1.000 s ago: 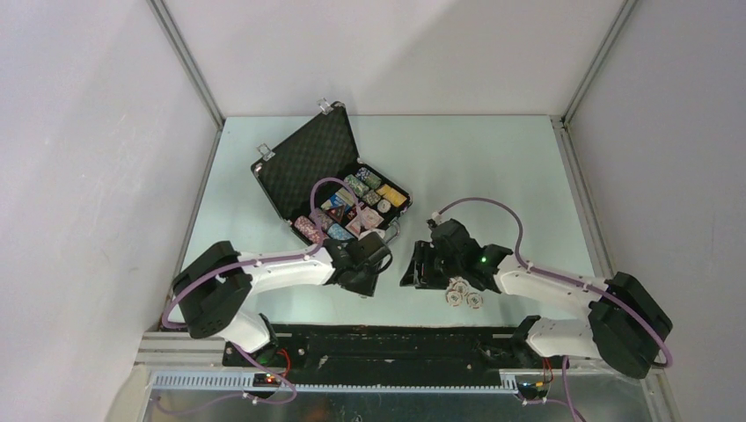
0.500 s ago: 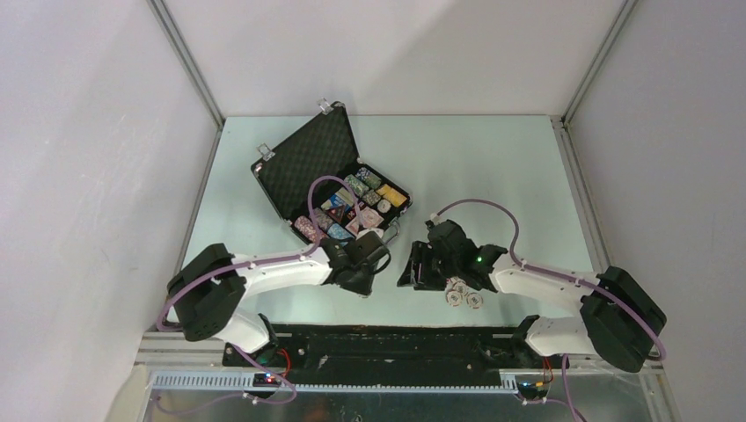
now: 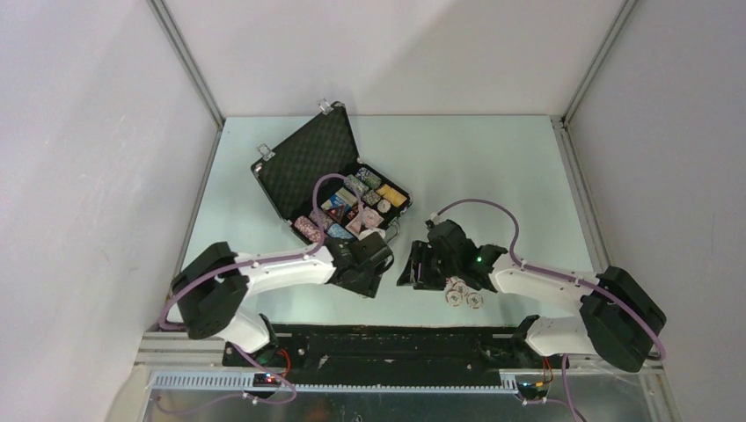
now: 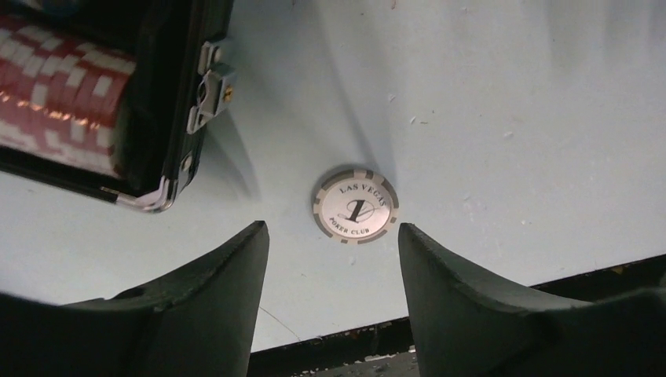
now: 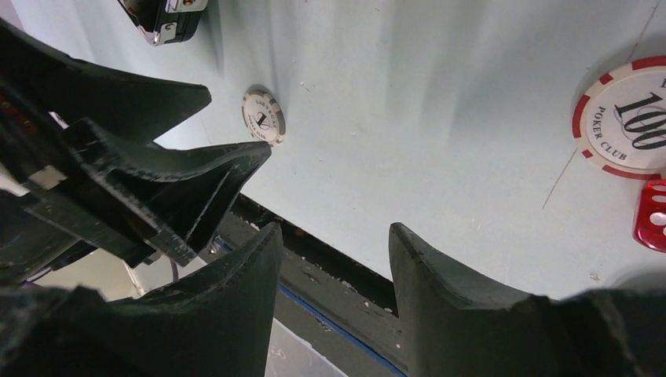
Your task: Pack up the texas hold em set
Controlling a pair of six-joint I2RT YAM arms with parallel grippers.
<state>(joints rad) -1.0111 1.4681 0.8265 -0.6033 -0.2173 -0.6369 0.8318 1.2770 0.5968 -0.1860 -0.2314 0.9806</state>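
Note:
The black case [image 3: 303, 167] lies open at the far left of the table, its tray full of coloured chips and card decks. In the left wrist view its latched corner [image 4: 184, 118] and a red-and-white chip stack [image 4: 55, 94] show. My left gripper [image 4: 331, 229] is open and empty just above a grey-and-white "1" chip [image 4: 356, 206] lying flat on the table; it also shows in the top view [image 3: 371, 280]. My right gripper [image 5: 335, 228] is open and empty, close beside it [image 3: 412, 274]. It sees the same grey chip [image 5: 263, 116], a red "100" chip [image 5: 628, 118] and a red die [image 5: 652, 214].
Three loose chips [image 3: 464, 298] lie on the table under the right arm. The black near edge of the table [image 4: 377, 338] runs just below both grippers. The left gripper's fingers [image 5: 157, 181] crowd the left of the right wrist view.
The right gripper has shifted slightly left, toward the left gripper. The left gripper has edged a little nearer the table's front edge. Both stay open.

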